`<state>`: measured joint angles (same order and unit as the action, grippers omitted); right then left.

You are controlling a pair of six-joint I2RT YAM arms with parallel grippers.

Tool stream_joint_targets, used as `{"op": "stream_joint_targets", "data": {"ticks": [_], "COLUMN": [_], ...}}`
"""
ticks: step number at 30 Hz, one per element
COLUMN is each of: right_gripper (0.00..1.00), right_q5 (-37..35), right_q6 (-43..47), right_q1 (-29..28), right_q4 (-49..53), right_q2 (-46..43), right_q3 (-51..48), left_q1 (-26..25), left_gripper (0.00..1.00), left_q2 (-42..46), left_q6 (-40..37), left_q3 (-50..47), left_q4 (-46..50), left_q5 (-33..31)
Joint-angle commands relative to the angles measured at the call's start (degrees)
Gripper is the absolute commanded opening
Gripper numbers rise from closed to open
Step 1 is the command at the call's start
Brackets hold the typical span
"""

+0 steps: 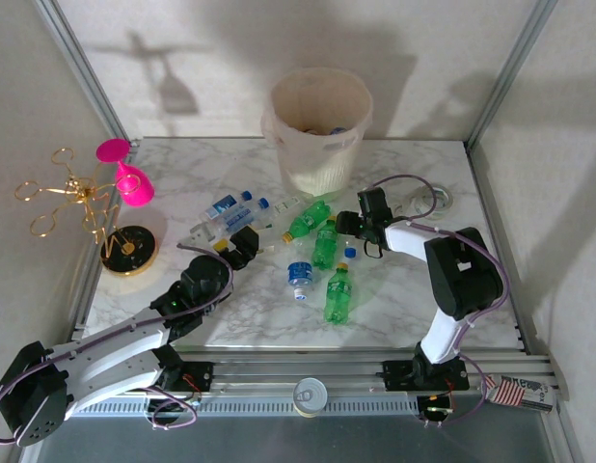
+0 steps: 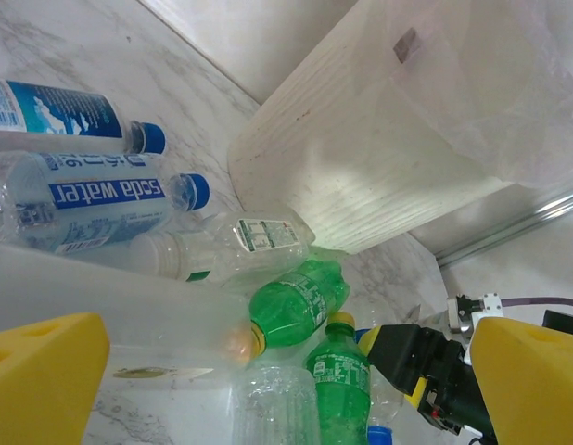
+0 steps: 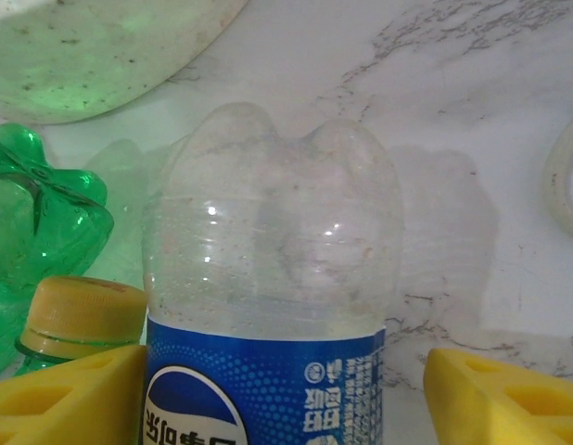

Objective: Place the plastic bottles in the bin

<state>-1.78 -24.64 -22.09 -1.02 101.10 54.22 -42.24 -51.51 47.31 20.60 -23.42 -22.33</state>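
Observation:
The cream bin (image 1: 317, 130) stands at the back of the marble table (image 1: 433, 289). Several plastic bottles lie in front of it: clear blue-labelled ones (image 1: 242, 217), green ones (image 1: 325, 243) and a green one (image 1: 338, 294) nearer me. My right gripper (image 1: 350, 231) straddles a clear bottle with a blue label (image 3: 273, 241). Its left pad (image 3: 69, 394) touches the bottle, while the right pad (image 3: 504, 399) stands apart from it. My left gripper (image 1: 242, 246) is wide open at the left end of the pile, and a clear bottle (image 2: 110, 315) lies just ahead of its fingers (image 2: 45, 371).
A pink goblet (image 1: 132, 178), a gold wire stand (image 1: 71, 193) and a black-gold disc (image 1: 129, 249) sit at the left. A clear tape ring (image 1: 435, 198) lies at the right, behind the right arm. The bin wall (image 2: 361, 158) rises close behind the bottles.

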Motion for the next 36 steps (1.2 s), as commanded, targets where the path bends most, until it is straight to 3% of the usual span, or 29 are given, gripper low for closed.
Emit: {"op": "stream_joint_targets", "data": {"ticks": [1, 8, 17, 29, 36], "right_gripper": [0.75, 0.72, 0.60, 0.55, 0.53], "right_q5": [-0.9, -1.7, -1.6, -1.3, 1.1], "right_q6": [0.2, 0.2, 0.4, 0.9, 1.1], "right_q1": [0.5, 0.8, 1.0, 1.0, 1.0], "right_q4": [-0.1, -0.6, -1.1, -3.8, -5.0], "right_q2": [1.3, 2.0, -1.4, -20.9, -31.1], "right_q3": [-0.5, -1.6, -2.4, -6.4, -3.8], "left_q1": [-0.2, -0.1, -0.1, 0.0, 1.5], "left_gripper": [1.00, 1.00, 1.00, 1.00, 1.00], "left_q2": [0.4, 0.2, -0.4, -2.1, -0.6], "left_q6": [1.2, 1.5, 1.9, 0.6, 0.6], "left_q3": [-0.4, -0.1, 0.1, -0.1, -2.7], "left_q4": [-1.3, -1.6, -1.8, -3.4, -4.2], "left_q5": [-0.3, -0.2, -0.2, -1.0, -1.5]}}
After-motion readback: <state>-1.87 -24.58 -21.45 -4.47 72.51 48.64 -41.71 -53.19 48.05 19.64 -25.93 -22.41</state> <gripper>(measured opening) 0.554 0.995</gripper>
